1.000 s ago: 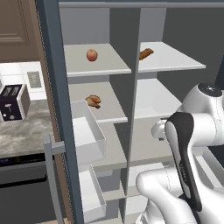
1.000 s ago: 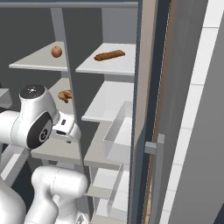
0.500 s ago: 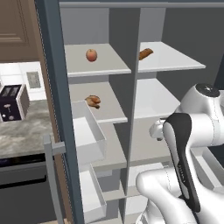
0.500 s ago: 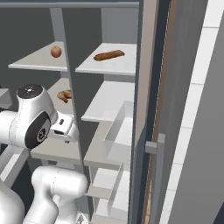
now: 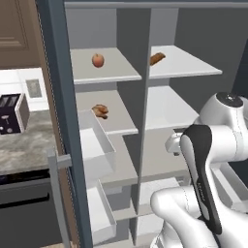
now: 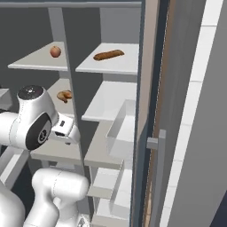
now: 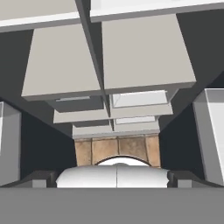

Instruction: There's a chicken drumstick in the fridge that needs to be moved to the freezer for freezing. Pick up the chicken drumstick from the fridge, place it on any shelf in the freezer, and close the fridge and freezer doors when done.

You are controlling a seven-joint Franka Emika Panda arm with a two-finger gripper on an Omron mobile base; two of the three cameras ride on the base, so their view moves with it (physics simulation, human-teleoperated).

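Matt pale shelves (image 5: 179, 65) are looking like smooth plastic; the slate-blue door (image 5: 63, 121) is showing a dull, painted finish.

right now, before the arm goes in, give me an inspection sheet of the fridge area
surface: top freezer shelf carries a brown stick food
job's things: drumstick lies on the second fridge shelf, left compartment; left door and right door both open
clutter: apple on the top fridge shelf
gripper: gripper open, holding nothing, looking at the lower shelves
cables: nothing seen
surroundings: toaster on a counter left of the unit
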